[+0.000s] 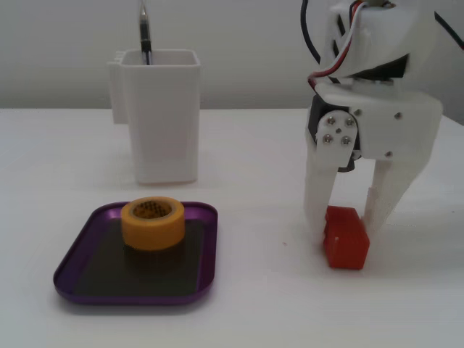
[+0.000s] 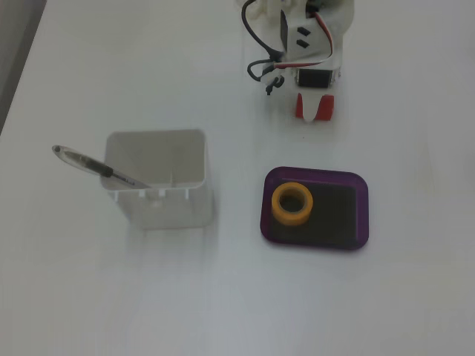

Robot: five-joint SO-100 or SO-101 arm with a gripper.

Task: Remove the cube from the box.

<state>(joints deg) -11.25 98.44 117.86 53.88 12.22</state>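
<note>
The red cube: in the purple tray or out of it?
Out. The cube sits on the table between the gripper fingers; the tray holds only tape.

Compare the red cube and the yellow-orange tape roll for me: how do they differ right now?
The small ribbed red cube is a solid block; the yellow-orange tape roll is a ring with an open centre. The cube sits on the bare white table between the pincer fingers; the roll stands untouched inside the shallow purple tray. Both look similar in width.

Cube out on the table, tape in the box

In a fixed view I see the cube [image 1: 346, 238] on the table [image 1: 261, 304], right of the box [image 1: 206, 250] that holds the tape roll [image 1: 152, 222]; the container [image 1: 161, 116] with a pen [image 1: 144, 32] stands behind the box.
</note>
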